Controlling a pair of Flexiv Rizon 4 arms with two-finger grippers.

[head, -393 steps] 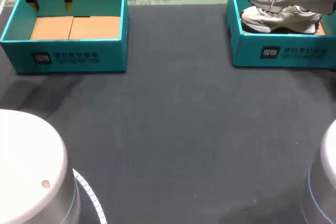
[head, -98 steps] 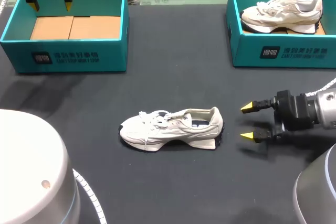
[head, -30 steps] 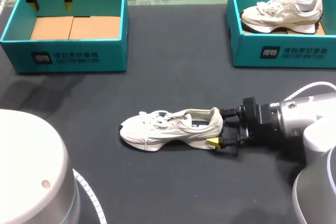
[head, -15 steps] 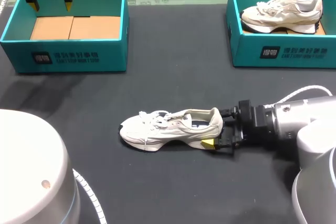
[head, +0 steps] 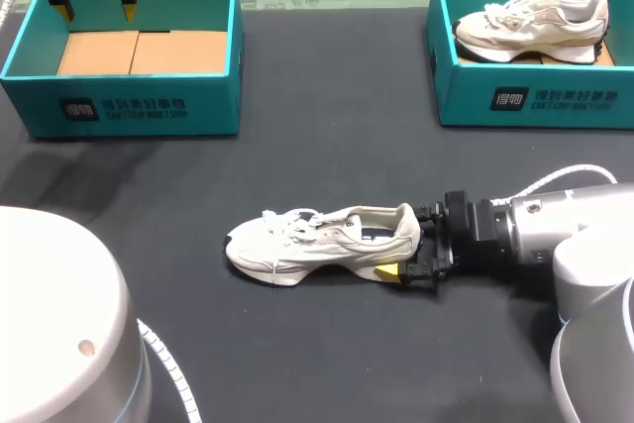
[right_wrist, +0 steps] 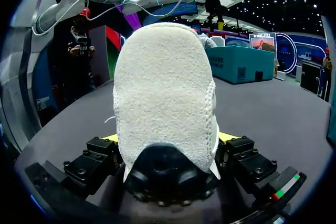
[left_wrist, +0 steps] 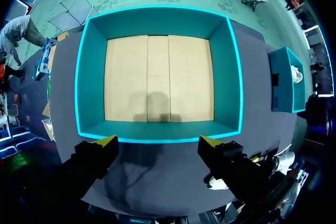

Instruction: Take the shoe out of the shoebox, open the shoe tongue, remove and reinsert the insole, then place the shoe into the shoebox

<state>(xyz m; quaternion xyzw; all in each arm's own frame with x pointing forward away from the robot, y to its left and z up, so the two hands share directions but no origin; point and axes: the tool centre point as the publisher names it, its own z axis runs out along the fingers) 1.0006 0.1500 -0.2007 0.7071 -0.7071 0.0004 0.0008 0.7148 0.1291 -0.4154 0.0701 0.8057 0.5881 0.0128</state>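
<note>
A cream sneaker point(head: 317, 243) lies on its sole in the middle of the dark table, toe to the left. My right gripper point(head: 406, 243) is at its heel, open, one finger on either side of the heel; only the near yellow tip shows. In the right wrist view the heel point(right_wrist: 163, 87) fills the space between the fingers of that gripper point(right_wrist: 168, 140). My left gripper point(head: 94, 7) hangs open over the empty teal shoebox point(head: 119, 106) at the back left. In the left wrist view this gripper point(left_wrist: 158, 141) is above the box's near wall point(left_wrist: 157, 132).
A second teal shoebox point(head: 535, 101) at the back right holds another cream sneaker point(head: 530, 22). The empty box has a tan cardboard floor point(left_wrist: 157, 77). Bare dark tabletop point(head: 327, 146) lies between the boxes and around the sneaker.
My right gripper has slid a little to the left, further around the sneaker's heel. The sneaker has come out of the back right box onto the table; my left arm has stayed put.
</note>
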